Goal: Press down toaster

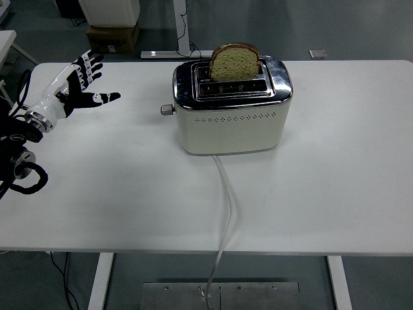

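Left robot hand point(76, 82) sits at the far-left of the counter point(322, 194), raised w/ fingers point(87, 64) spread and thumb out to the right; it's released, holding nothing. It's well apart from the toaster, not touching anything. Arm comes in from the left edge, black w/ a looped cable near the wrist. Right robot hand isn't in view.

Moving right: lever point(167, 110), a small grey knob, sticks out of the toaster's left end, on the side facing the hand. It looks to be in the up position, so the press isn't done yet.

Toaster point(229, 116) stands mid-counter toward the back, cream body w/ chrome top, two slots. Bread point(233, 62) stands upright in the rear slot, mostly above the rim, which fits an unpressed lever. Front slot appears empty. Cord point(226, 213) runs from the toaster's front base toward the near edge and drops off the counter.

Step in hand, as a judgement: approach phase, w/ the hand nowhere near contact. Task progress approx. nil.

Next move calls for: bring the hand right and down toward the lever, close the fingers in or lead w/ one or two fingertips, land on top of the knob, then push straight down till it latches. Knob is small, so aim matters; a sideways shove could slide the toaster rather than drop the lever.
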`<state>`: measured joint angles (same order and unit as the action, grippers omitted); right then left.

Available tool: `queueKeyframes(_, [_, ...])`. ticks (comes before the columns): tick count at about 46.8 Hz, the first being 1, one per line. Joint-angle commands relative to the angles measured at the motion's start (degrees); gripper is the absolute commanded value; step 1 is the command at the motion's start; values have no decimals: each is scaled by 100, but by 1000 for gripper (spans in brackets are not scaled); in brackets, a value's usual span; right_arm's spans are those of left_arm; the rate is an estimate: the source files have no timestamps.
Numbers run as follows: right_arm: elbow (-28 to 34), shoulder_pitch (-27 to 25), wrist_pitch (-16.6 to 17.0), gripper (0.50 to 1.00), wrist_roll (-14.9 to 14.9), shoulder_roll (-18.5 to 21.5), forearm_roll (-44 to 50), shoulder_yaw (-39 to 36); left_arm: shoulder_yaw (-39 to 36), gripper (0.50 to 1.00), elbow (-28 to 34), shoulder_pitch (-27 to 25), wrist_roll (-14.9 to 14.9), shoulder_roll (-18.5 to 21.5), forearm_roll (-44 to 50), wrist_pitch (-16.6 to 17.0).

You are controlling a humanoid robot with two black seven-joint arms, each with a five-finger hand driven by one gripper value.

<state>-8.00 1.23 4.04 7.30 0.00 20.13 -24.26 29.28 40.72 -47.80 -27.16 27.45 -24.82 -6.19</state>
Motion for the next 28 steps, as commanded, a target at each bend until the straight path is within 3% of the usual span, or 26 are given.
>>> queueKeyframes(1, [0,0,0,1000,0,0,0,1,-1,1000,-3,-1,1,-21,319,39])
queueKeyframes(15, [0,0,0,1000,0,0,0,1,7,1000,-706,-1,1,-864,1242,74])
queueKeyframes(28, [0,0,0,1000,0,0,0,1,130,1000,-891,-1,-8,-987,2560,39])
